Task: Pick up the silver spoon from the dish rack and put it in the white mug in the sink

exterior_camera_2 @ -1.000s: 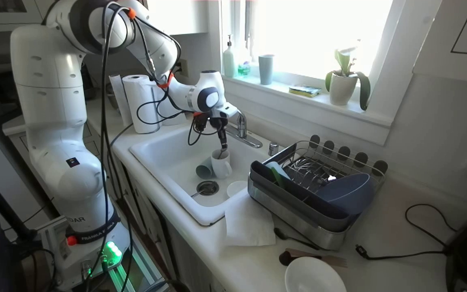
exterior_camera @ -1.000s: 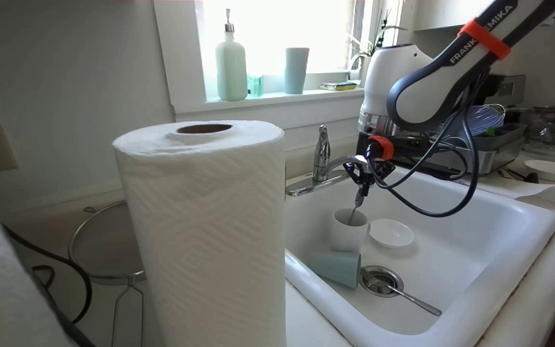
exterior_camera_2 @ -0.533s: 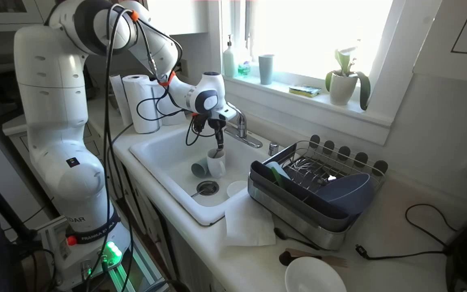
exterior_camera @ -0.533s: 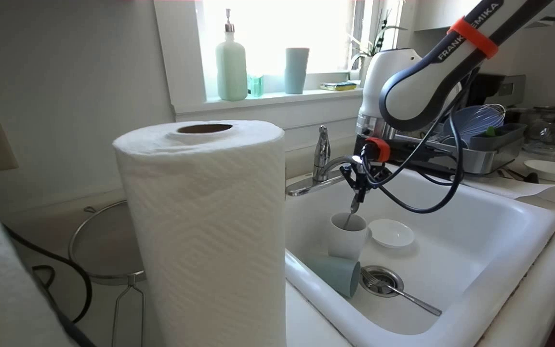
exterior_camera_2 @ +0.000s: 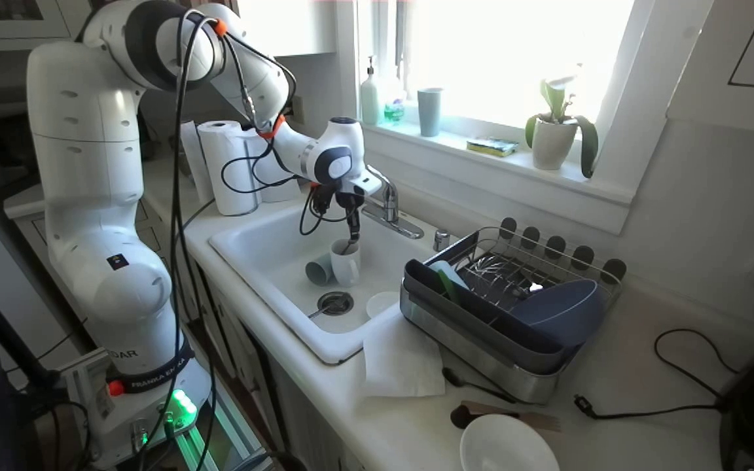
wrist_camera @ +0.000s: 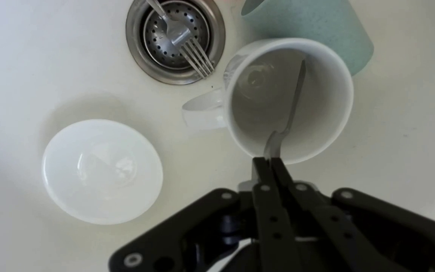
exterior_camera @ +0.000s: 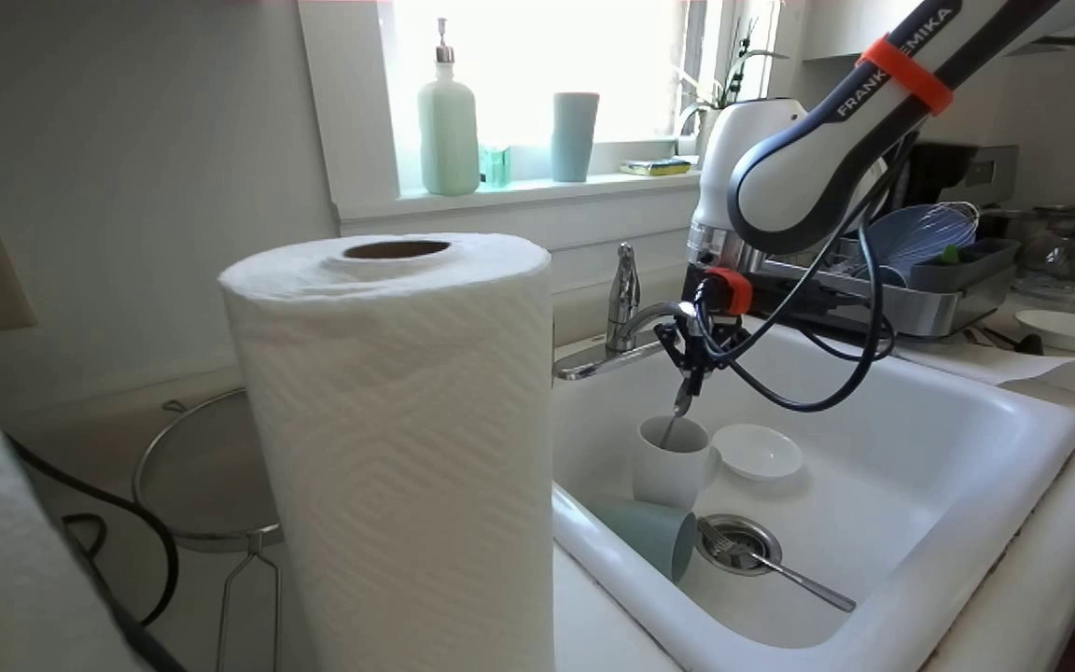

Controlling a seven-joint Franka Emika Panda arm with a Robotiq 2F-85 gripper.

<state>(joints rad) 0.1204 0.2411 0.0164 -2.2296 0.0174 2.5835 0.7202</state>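
Mug (exterior_camera: 666, 474) shifted, white sink (exterior_camera: 892, 467), bright window (exterior_camera: 528, 61)

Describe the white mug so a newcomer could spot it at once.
In the large white rectangular sink, a white cylindrical mug stands beside a pale green cup lying on its side. Unlike that cup or the round white dish nearby, it shows a handle, with a silver metal spoon slanting into it.

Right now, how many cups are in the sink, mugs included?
2: the white mug, mouth up, with the silver spoon reaching into it, and the pale blue-green tumbler, lying on its side beside the mug. None other seems hidden in the sink.
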